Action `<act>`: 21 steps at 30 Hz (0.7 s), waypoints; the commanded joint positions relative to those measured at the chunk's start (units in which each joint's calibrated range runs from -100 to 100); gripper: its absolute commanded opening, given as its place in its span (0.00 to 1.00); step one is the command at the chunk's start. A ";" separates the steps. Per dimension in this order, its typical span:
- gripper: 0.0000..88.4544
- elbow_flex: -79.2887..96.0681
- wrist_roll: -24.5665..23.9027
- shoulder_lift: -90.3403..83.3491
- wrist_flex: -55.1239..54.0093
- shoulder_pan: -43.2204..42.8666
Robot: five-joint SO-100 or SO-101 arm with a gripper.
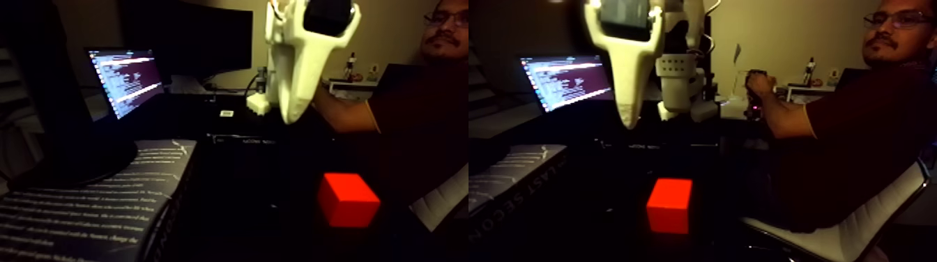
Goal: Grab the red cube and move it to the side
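Dim lamplight is leaving the dark surface (265,209) nearly black, with the small bright red-orange cube (347,200) sitting on it well below the white plastic gripper (291,115). Whether its jaws are parted I cannot tell. Blur and gloom are risking a misjudged descent that nudges the cube away.

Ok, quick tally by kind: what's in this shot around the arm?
Both halves show the same scene.
Red cube: 1
Gripper, white, hanging above the cube: 1
Laptop, screen lit: 1
Book, printed cover: 1
Person, seated: 1
Total: 5
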 commanded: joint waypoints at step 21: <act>0.02 -4.61 -0.60 5.98 -1.42 1.03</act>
